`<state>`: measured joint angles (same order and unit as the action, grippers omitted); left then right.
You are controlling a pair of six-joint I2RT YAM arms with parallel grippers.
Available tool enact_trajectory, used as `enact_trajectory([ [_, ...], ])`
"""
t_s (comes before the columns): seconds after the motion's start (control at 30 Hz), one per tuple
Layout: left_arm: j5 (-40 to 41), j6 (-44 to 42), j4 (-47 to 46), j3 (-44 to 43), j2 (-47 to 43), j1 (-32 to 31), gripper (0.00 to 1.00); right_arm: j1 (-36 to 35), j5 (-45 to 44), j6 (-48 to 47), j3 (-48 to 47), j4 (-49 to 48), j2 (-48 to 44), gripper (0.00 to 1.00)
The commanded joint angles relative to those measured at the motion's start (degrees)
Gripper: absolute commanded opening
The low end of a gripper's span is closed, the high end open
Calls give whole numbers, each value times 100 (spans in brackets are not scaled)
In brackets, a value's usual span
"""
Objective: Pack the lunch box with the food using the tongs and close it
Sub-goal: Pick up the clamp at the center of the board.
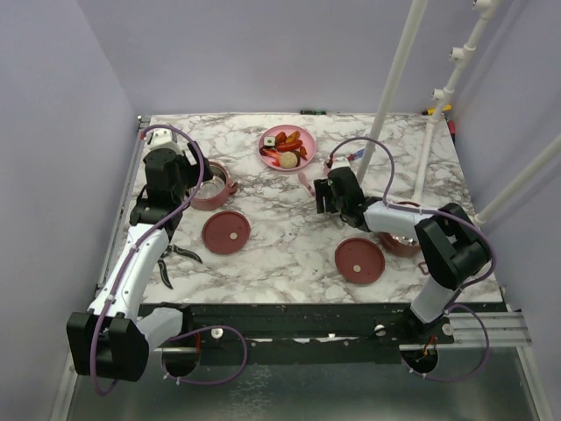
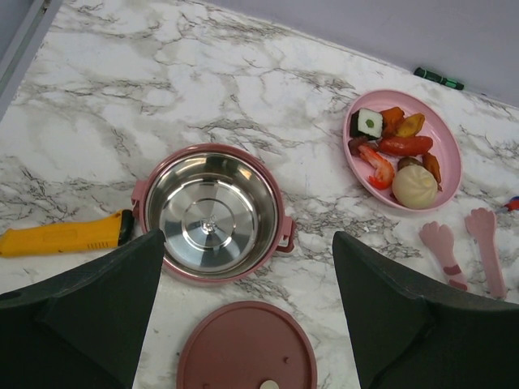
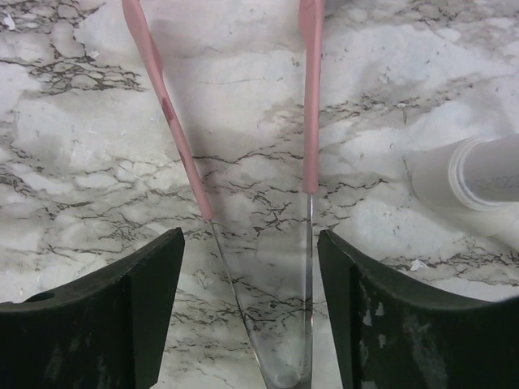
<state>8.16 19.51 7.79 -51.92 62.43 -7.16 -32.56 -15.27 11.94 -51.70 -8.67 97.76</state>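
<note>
Between lilac walls point(image 1: 61, 105), marble table point(image 1: 289, 241) bears lunch box point(image 2: 215, 277).

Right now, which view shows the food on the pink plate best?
Left wrist: the small bite-size food pieces on the flat pink plate show sharp and separate. Top external shows them tiny and merged; right wrist shows none.

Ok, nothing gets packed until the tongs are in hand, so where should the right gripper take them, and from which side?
Probably straight down from above, the right gripper with its fingers outside both arms of the tongs, just ahead of the joined end. They lie flat on the table, and the arms are close there but spread farther out, so the tips stay free.
</note>
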Motion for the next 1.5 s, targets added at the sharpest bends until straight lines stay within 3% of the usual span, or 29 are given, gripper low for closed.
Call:
enact_trajectory([
  [0.0,-122,-11,-124,68,-109,-25,86,58,9,-102,-123,227,188,73],
  [0.47,-148,-9,-134,73,-58,-39,86,284,353,-291,-268,-306,800,75],
  [0.9,-148,-38,-137,75,-57,-35,86,277,260,-198,369,-1327,499,56],
  [1.2,-166,-18,-139,77,-56,-44,86,278,449,-207,413,-1061,-275,50],
  [1.47,-175,-22,-142,80,-95,-35,86,283,596,-183,256,-632,-436,50],
])
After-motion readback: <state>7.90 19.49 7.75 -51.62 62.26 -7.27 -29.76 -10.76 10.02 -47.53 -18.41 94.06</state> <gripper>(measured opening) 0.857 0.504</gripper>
